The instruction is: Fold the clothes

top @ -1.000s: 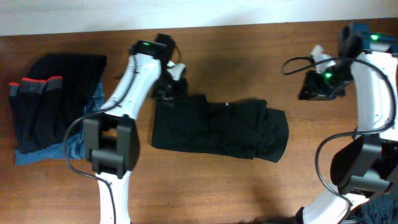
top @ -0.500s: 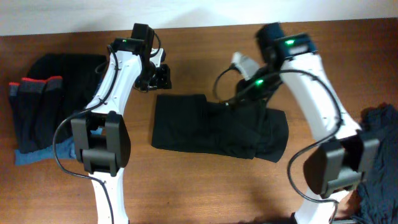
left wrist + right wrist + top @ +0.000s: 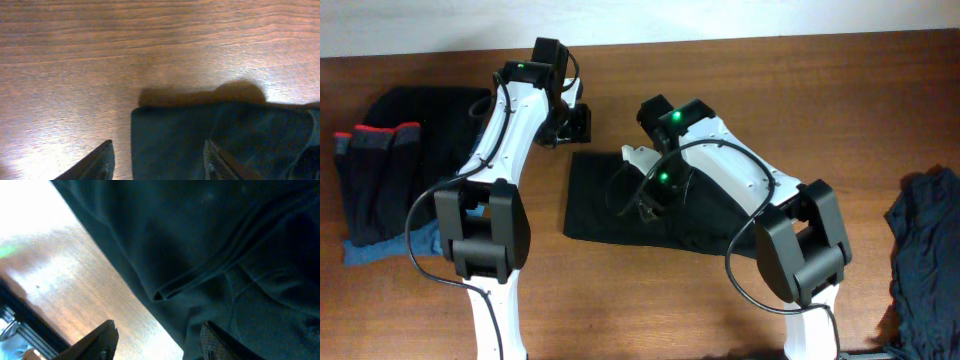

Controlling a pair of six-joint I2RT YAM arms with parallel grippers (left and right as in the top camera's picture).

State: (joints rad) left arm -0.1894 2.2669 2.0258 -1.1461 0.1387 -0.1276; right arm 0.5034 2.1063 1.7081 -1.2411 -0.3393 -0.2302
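Black cloth takes up the middle of the tabletop [image 3: 840, 110]. The garment [image 3: 710, 215] lies folded flat, its long side running left to right and its left edge straight. My left fingers [image 3: 576, 124] hang just past its far left corner, spread, with nothing between them. From the left wrist, that corner sits squarely ahead of the fingers [image 3: 102, 162], with bare wood to the left and far side. My right fingers [image 3: 648, 200] hover over the garment's left half, also spread and gripping nothing. A raised fold [image 3: 200, 275] crosses the cloth ahead of them, and wood shows past the edge. A stack [image 3: 390, 170] of dark clothes on denim [image 3: 380, 245] sits far left and a dark heap [image 3: 925, 250] at the right edge, both well apart from the garment.
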